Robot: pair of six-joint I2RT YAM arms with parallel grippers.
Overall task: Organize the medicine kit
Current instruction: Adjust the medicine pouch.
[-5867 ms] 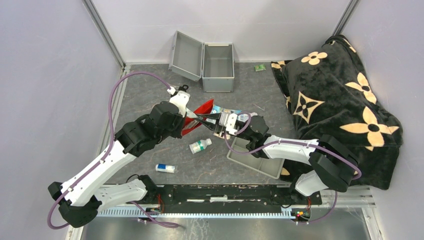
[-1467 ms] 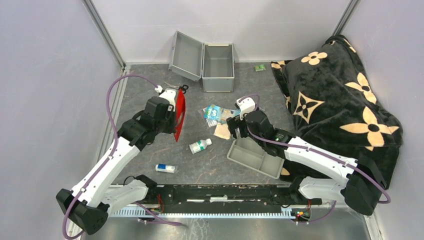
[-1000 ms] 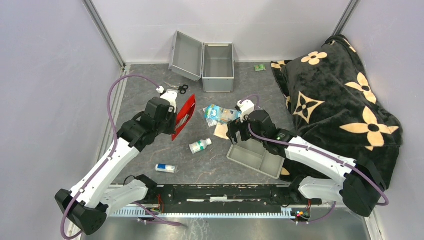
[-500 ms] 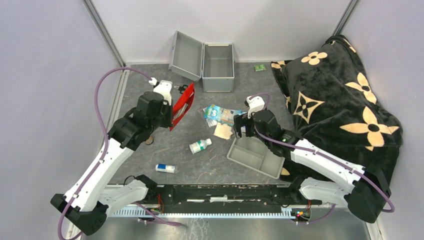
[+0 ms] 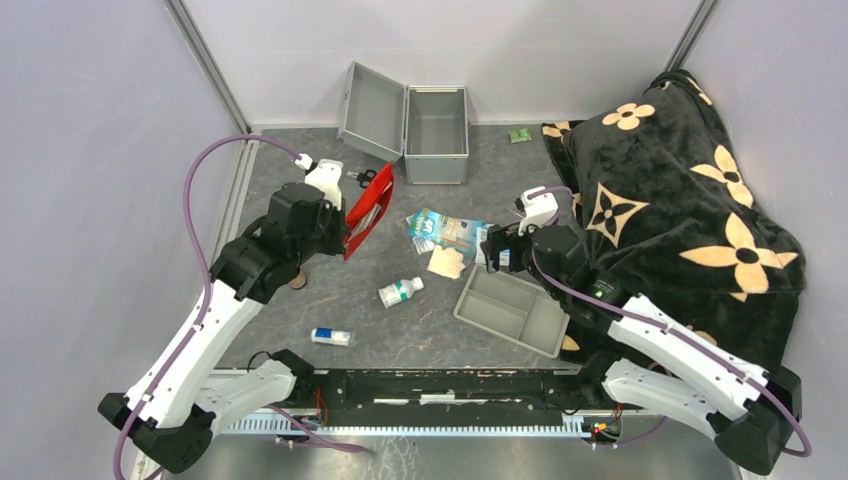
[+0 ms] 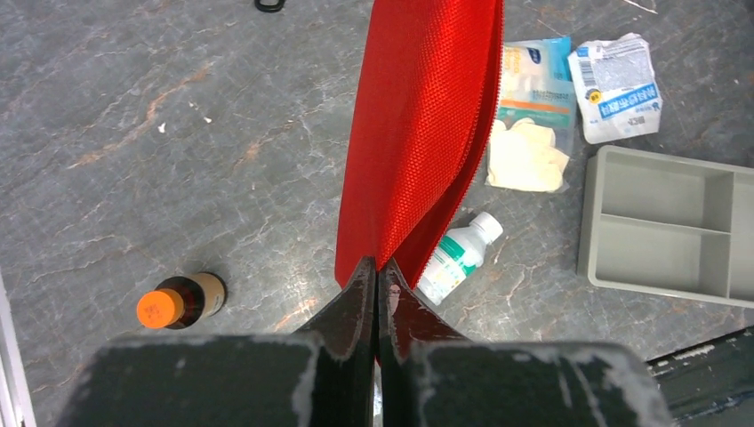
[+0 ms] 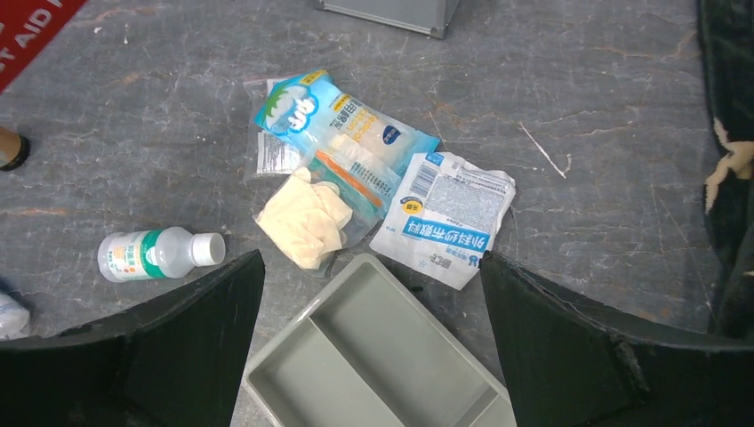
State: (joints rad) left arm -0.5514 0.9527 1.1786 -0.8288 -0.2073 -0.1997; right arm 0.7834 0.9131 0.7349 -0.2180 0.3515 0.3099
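The medicine kit (image 5: 436,122), a silver-grey metal case, stands open at the back of the table with its lid (image 5: 372,110) hanging to the left; nothing shows inside it. My left gripper (image 6: 377,267) is shut on the lower edge of a red first-aid pouch (image 6: 422,133), which it holds off the table, left of the case. In the top view the pouch (image 5: 366,212) tilts up toward the back. My right gripper (image 7: 372,258) is open and holds nothing, above the far edge of a grey divided tray (image 7: 356,347).
Loose on the table are a blue packet (image 7: 342,116), a white sachet (image 7: 445,218), bagged gloves (image 7: 307,218), a white bottle (image 5: 400,291), a brown bottle (image 6: 178,301), scissors (image 5: 362,177) and a small tube (image 5: 330,337). A black flowered blanket (image 5: 680,200) fills the right side.
My left arm has carried the red pouch up and back to the left, near the scissors. My right arm has drawn away to the right, off the packets, and its jaws have opened.
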